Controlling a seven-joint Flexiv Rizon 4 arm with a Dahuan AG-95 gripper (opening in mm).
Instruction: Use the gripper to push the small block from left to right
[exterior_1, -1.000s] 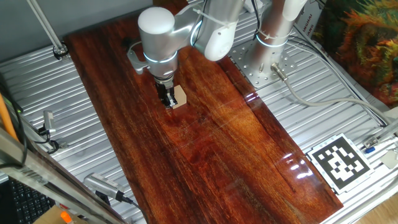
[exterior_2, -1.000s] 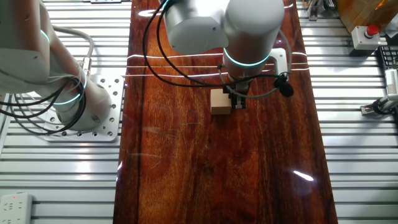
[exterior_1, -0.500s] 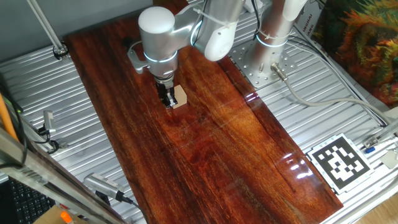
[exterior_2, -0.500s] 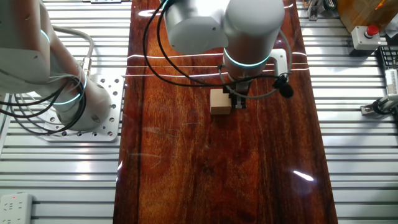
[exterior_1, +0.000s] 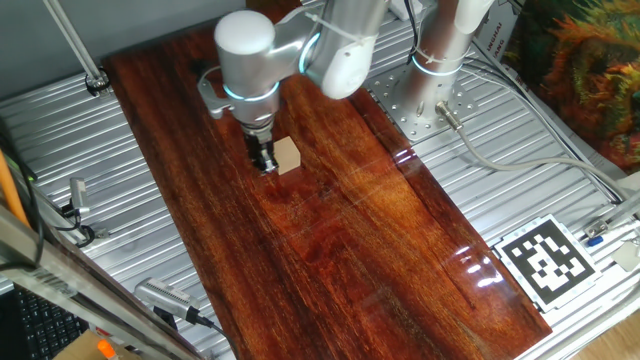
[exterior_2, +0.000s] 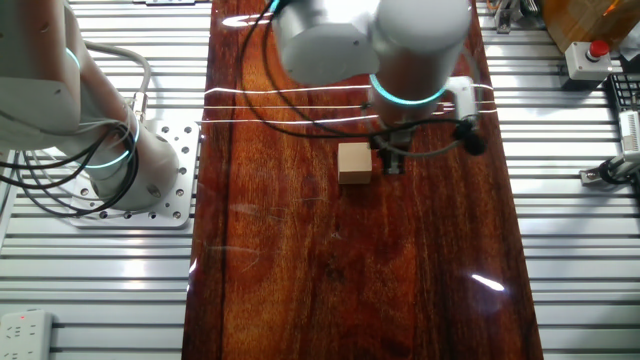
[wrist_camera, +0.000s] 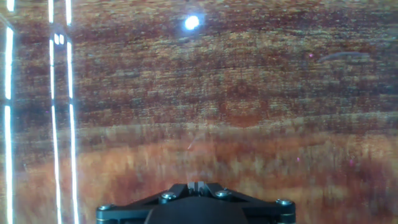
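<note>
a: first fixed view, please.

b: the gripper (exterior_1: 264, 163) hangs tip-down from the silver-grey arm (exterior_1: 250, 60) over the dark red wooden board (exterior_1: 340, 260). the small block (exterior_1: 287, 155) sits on the board just beside the tip, on the side toward the printed marker (exterior_1: 547, 260). from here i cannot tell whether tip and block touch. the marker lies on the ribbed metal table (exterior_1: 500, 190), well apart from the block.

a: the pincer itself?

b: the two black fingers read as one narrow tip, pressed together or nearly so, with nothing between them. the block stands outside them, not held.

a: the other fixed view.

b: here the block (exterior_2: 354, 162) rests flat on the board (exterior_2: 350, 280), roughly mid-width, in the upper half. the gripper (exterior_2: 392, 162) is near its side, and a thin strip of board shows between them, so they look apart. a black cable (exterior_2: 300, 125) loops over the board in front of the arm. the arm's base (exterior_2: 80, 110) stands on a drilled plate off the board's edge.

a: hand view.

b: the black underside of the gripper body (wrist_camera: 196, 202) shows at the bottom edge, with screw heads. the closed fingertips show at the bottom centre. the rest is blurred wood grain (wrist_camera: 199, 99) with streaks of reflected light. the block does not appear.
</note>
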